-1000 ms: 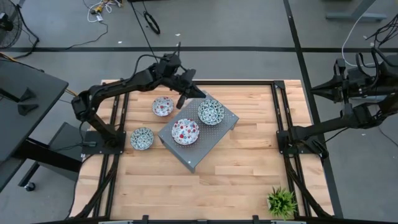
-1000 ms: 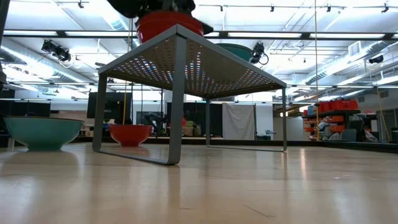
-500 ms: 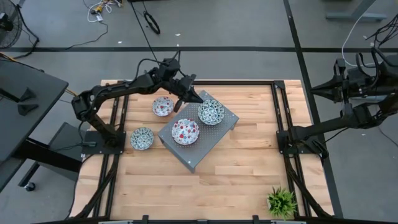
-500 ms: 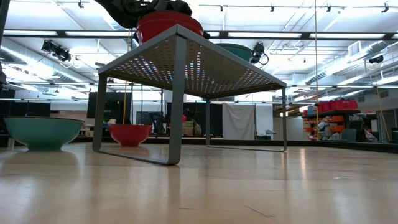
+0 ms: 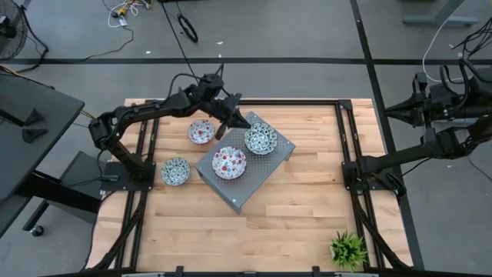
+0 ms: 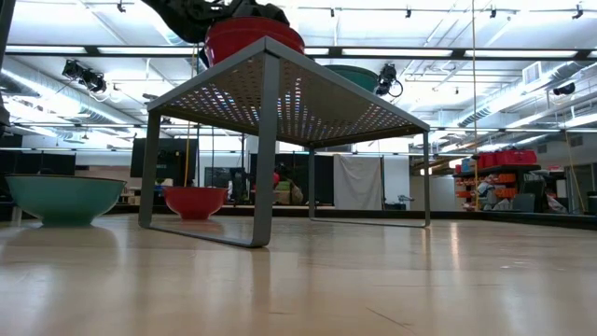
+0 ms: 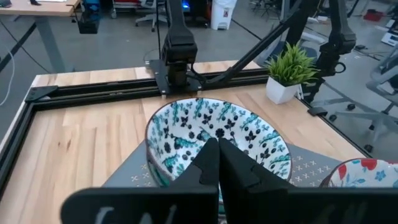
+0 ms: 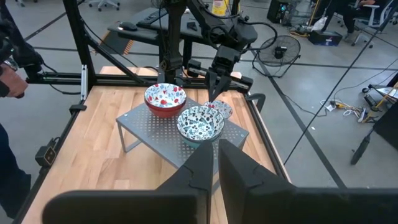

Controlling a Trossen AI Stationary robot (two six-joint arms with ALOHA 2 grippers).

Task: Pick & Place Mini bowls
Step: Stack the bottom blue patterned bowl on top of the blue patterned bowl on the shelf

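Bowls from above: left tool (image 5: pixel 227 123), shut and empty, hovers between a red bowl (image 5: pixel 201 131) on the tabletop (image 5: pixel 307 208) and a teal bowl (image 5: pixel 260 138) on the grey rack (image 5: pixel 244 190), another red bowl (image 5: pixel 229 161) nearby. Left wrist view: teal bowl (image 7: pixel 214 137) just ahead of the closed fingers (image 7: pixel 211 165). Right wrist view: right tool (image 8: pixel 214 163) nearly closed, empty, well back from the rack (image 8: pixel 149 134).

Four mini bowls visible, all upright. Red-patterned bowl (image 5: pixel 229 161) and teal-patterned bowl (image 5: pixel 260 138) side by side on grey perforated stand. Second red-patterned bowl (image 5: pixel 201 131) and second teal-patterned bowl (image 5: pixel 175 171) on wooden tabletop beside stand, apart.
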